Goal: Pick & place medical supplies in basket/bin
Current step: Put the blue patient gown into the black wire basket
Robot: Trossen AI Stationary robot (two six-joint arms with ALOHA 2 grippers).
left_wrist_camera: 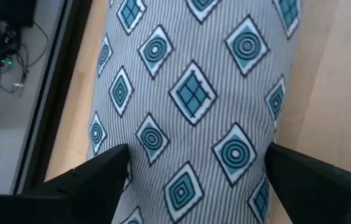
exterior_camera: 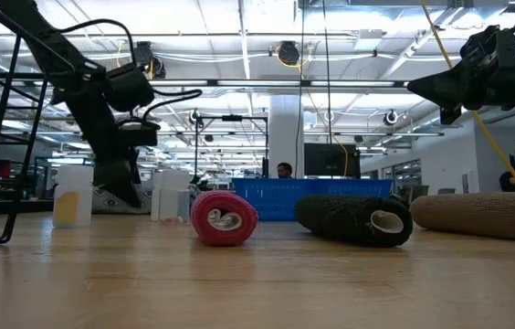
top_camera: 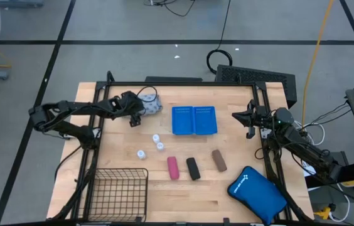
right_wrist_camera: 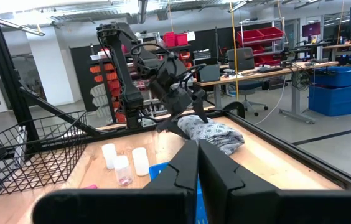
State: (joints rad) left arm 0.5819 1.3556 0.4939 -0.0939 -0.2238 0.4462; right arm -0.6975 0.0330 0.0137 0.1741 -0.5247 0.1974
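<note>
- Left hand (top_camera: pixel 140 110) was spread wide, one finger (left_wrist_camera: pixel 94 180) on each side of the soft pack (top_camera: pixel 151 105), straddling it without squeezing; the pack lay on the counter (top_camera: pixel 240 182) at the far edge, directly under and ahead of this hand.
- Pack appearance: grey-striped fabric printed with blue diamonds and ringed dots, plump and pillow-like, slightly crumpled at one end. Judged soft and likely to deform under a pinch.
- Just beyond the pack, away from the left hand: blue tray (top_camera: pixel 194 120), both compartments holding nothing visible.
- Nearer the front than the hand: three white vials (top_camera: pixel 152 144) standing on the counter; further on, pink roll (top_camera: pixel 173 167), black roll (top_camera: pixel 193 168) and brown roll (top_camera: pixel 219 160) lying side by side.
- Wire basket (top_camera: pixel 117 194) at the front corner, well apart from the hand, nothing inside.
- Right hand (top_camera: pixel 250 122) waited fully closed above the counter's far right edge.
- Progress judged: nothing placed yet; all eight items remained.
</note>
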